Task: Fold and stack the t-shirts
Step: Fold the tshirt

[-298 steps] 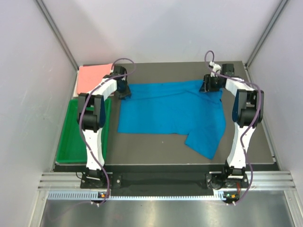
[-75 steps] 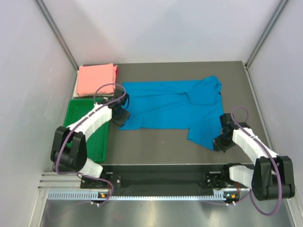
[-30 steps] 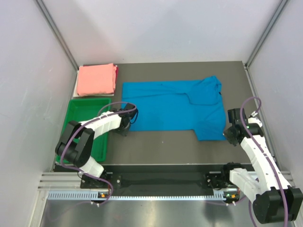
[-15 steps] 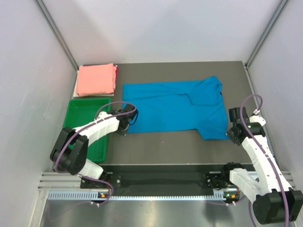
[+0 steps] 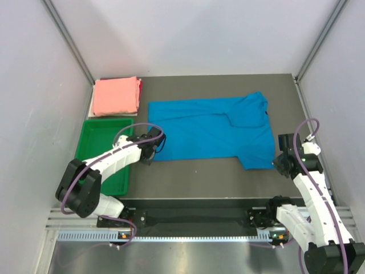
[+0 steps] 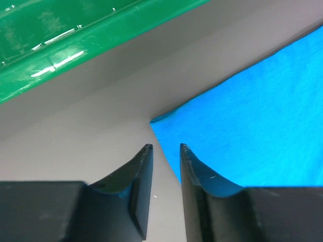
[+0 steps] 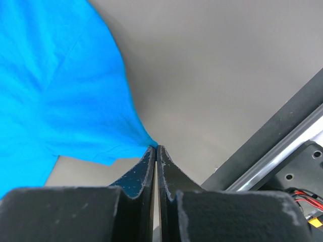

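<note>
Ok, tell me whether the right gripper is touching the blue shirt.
Touching. The right wrist view shows a corner of the blue shirt pinched in the shut right gripper.

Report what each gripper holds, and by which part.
Right gripper is shut on the blue shirt, pinching its near right corner. Left gripper holds nothing; its jaws stand open by the near left corner.

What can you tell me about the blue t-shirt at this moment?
The blue t-shirt is bright, plain, soft-looking cloth lying mostly flat on the dark table, with a rumpled fold at its far-right end. Its near-left corner lies just ahead of the open left end effector, ungripped. Its near-right corner runs into the shut right end effector, apparently pinched.
</note>
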{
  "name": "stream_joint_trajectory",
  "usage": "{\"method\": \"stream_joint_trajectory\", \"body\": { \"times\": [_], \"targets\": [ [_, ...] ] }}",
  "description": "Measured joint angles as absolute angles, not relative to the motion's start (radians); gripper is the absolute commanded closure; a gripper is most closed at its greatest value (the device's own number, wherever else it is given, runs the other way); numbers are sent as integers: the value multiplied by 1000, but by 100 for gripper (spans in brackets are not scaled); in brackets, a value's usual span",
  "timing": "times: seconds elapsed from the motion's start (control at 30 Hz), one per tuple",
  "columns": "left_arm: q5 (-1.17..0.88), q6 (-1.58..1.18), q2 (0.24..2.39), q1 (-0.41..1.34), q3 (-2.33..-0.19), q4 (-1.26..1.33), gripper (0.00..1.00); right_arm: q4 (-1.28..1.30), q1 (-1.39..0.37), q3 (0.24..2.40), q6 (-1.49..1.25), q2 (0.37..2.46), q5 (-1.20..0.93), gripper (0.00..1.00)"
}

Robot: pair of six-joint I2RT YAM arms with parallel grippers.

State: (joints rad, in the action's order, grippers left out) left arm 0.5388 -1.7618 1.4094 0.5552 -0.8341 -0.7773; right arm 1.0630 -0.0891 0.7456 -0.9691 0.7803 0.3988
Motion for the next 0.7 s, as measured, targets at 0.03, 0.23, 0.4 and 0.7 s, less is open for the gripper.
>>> {"method": "stream_joint_trajectory", "body": {
  "times": [0.03,0.23,0.4,0.7],
  "targets": [
    [538,-1765,1411,555,-830,-770,64,1062,-89,746,-969,776,398,100],
    [528,-1799,1437,555,-784,-741,64,1057,-89,723,-971,739,389,100],
    [511,-1827,1477,555,-783,-733,65,1053,-89,711,-971,735,377,100],
    [525,-1856,1517,555,-797,-726,70,1043,-89,711,-971,731,376,100]
  ]
}}
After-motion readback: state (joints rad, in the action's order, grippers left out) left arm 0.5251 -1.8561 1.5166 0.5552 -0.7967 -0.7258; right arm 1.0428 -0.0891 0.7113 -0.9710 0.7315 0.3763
